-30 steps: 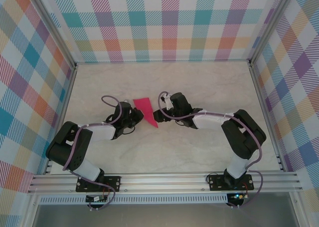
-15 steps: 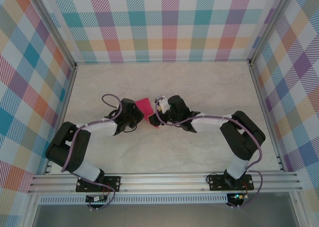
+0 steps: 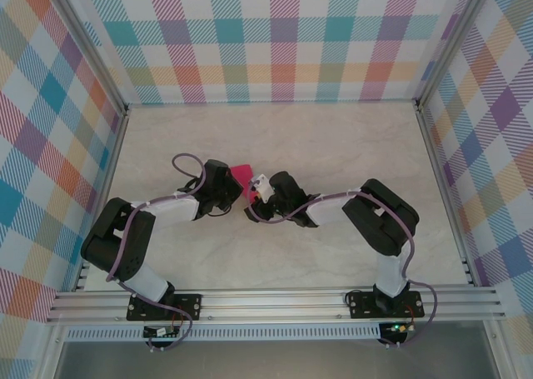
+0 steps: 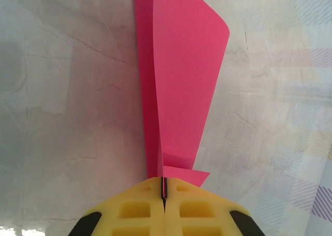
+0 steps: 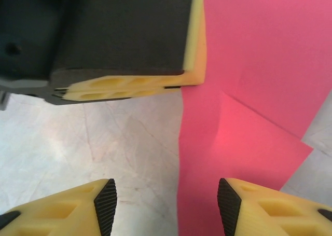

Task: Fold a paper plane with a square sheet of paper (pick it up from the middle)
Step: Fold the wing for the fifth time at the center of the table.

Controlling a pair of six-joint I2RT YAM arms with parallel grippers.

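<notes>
Pale marbled tabletop (image 3: 350, 146) spreads out from the near rail where your two arms are bolted, and both arms reach inward to meet at its middle. Your left gripper (image 4: 163, 188) is clamped tight on the left edge of the pink paper (image 4: 181, 91). Its yellow fingers are pressed together with the folded edges pinched in the seam between them, which looks meant to anchor the layers so a crease cannot spring apart. Just right of it, your right gripper (image 5: 166, 194) hovers with its jaws partly spread and nothing held between them. Bare table lies under one finger and the paper's edge under the other, as if lined up to press or nip a flap. The paper is already folded into a long narrow shape with overlapping layers, one side curling up off the table, and it stretches past the left gripper toward both the near and far sides. Beyond, pastel plaid walls (image 3: 283, 46) close in the far and side edges of the workspace.
</notes>
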